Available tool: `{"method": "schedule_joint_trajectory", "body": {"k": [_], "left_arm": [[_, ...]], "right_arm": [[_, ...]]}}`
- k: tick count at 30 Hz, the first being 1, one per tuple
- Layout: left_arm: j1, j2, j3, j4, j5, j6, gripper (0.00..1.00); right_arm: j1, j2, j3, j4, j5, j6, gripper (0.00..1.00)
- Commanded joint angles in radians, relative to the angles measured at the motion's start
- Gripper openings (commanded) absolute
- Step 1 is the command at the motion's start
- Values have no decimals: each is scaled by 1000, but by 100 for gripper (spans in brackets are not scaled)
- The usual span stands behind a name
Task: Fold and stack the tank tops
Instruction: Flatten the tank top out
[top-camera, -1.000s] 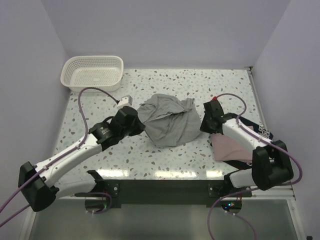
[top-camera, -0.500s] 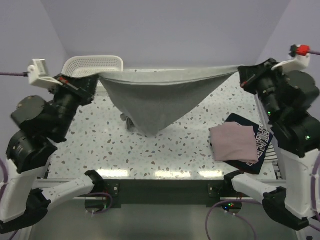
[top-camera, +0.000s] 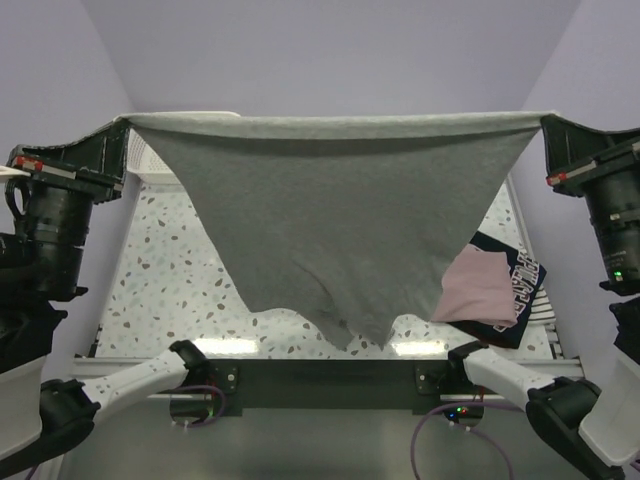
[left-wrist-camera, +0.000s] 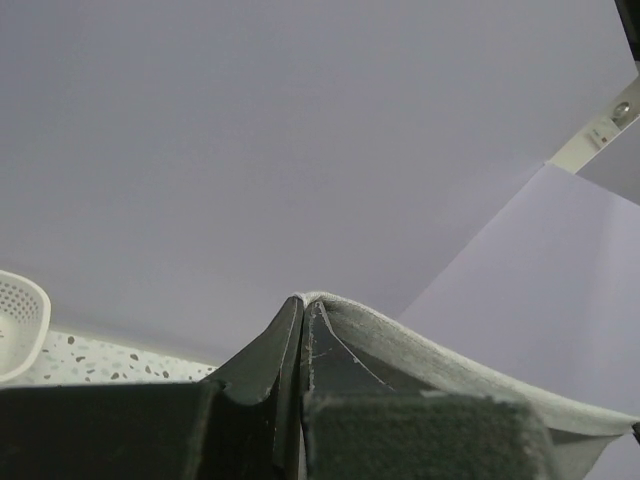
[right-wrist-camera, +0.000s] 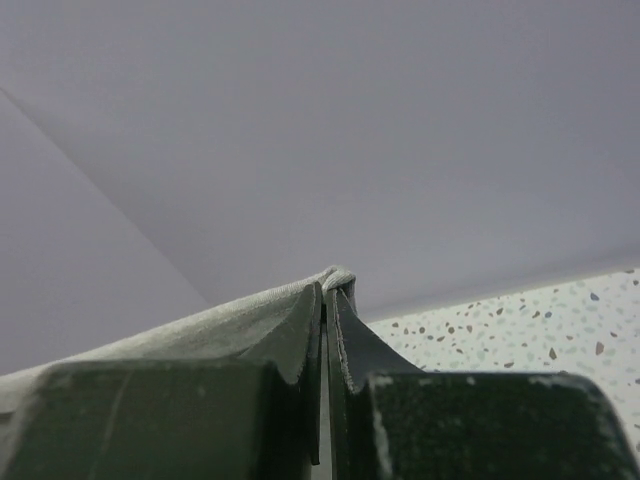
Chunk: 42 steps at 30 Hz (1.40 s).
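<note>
- Hanging in the air over the table (top-camera: 170, 270), the grey tank top (top-camera: 340, 220) has its lowest point dangling just above the near edge, while its top edge is pulled taut between the two arms.
- The left gripper (left-wrist-camera: 302, 300) is clamped on one corner of that taut edge and the right gripper (right-wrist-camera: 328, 280) is pinched on the other. Both sets of jaws are closed on cloth.
- The step in hand looks to me like laying this top out flat for folding. I would bring both grippers down at the same height and pace, let the dangling point touch first, then drag the cloth out smooth without slackening the edge.
- I would also steer clear of the pile on the right. There the folded dusty pink tank top (top-camera: 478, 290) lies on the navy tank top (top-camera: 518, 275), both partly hidden behind the grey cloth.
- At the far left corner sits the white lattice basket (left-wrist-camera: 15, 320), mostly hidden.
- Counted: four tank tops (one grey, one pink, one navy, one striped), two grippers, one basket.
</note>
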Motion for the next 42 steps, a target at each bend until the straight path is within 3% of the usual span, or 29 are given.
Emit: {"method": "schedule_joint_trajectory", "body": {"k": [1,9,11,12,13,14,15,17,18,19,21,22,23,25,29,37,42], "left_arm": [[5,32,-28,94,-63,54,0],[28,192,-263,320,-26,135,0],[93,294,-260,390,102,111,0],[209,330,-243,410,182,82,0],[273,419,-230,458,368,45,0],[331,476,-201,478,456,-24,0],[423,542,-79,479,529,-50,0],[480,775,124,440,703,-90,0],[517,856,363,418,753,-100,0],[529,1012,496,377,791,-112,0],[569,1142,830,371,874,-159,0],[591,1176,856,465,905,-191,0],[617,1150,825,557,960,-257,0],[690,1010,574,773,973,-290,0],[785,964,509,782,1052,-319,0],[835,781,119,875,1169,-334,0],[835,610,-432,996,1200,-385,0]], "right_arm": [[-5,55,-89,24,-15,-36,0],[-5,222,-318,213,-84,-31,0],[-6,337,-309,281,-101,-33,0],[-8,377,-293,301,-110,-40,0],[-10,420,-233,327,-118,-44,0],[-13,518,-189,336,-122,-51,0],[-16,564,-140,339,-124,-53,0],[-31,671,60,325,-134,-53,0],[-40,768,135,318,-145,-38,0],[-60,802,271,318,-159,-30,0],[-77,863,413,336,-190,-16,0],[-89,861,426,376,-188,-18,0],[-97,848,420,402,-182,-16,0],[-120,762,310,492,-173,-11,0],[-140,632,103,563,-168,-18,0],[-141,387,-373,609,-155,-25,0],[-145,258,-679,603,-200,13,0]]}}
